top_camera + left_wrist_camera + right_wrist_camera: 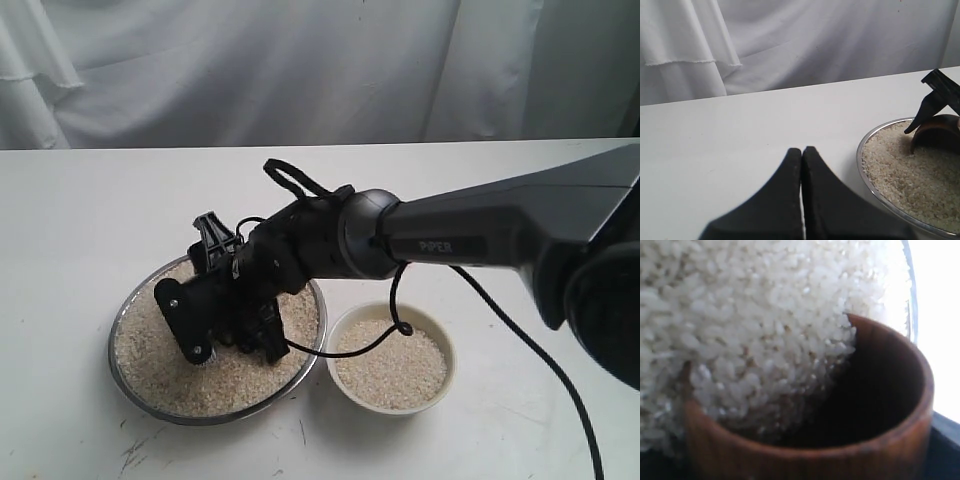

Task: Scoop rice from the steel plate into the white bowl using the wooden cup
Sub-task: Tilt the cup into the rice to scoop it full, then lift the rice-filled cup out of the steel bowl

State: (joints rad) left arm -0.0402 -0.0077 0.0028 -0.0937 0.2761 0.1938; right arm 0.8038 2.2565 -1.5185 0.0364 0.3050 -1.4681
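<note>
right gripper [228, 322] jaws wide, seemingly clamped on wooden cup [880, 455], contact mostly hidden | cup tipped, mouth dug into rice [740, 315] at fingertips, grains spilling inside | steel plate [200, 418] beneath gripper | white bowl [450, 350] just beside plate, under its arm, holding rice | left gripper [801, 152] pressed closed, empty, well away from plate

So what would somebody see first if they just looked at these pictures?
The big black arm stretching over to the steel plate, which is heaped with rice. Down there the right gripper holds the wooden cup tipped on its side in the grains, with rice spilling into its mouth. Just right of the plate in the exterior view sits the white bowl, already partly filled with rice.
</note>
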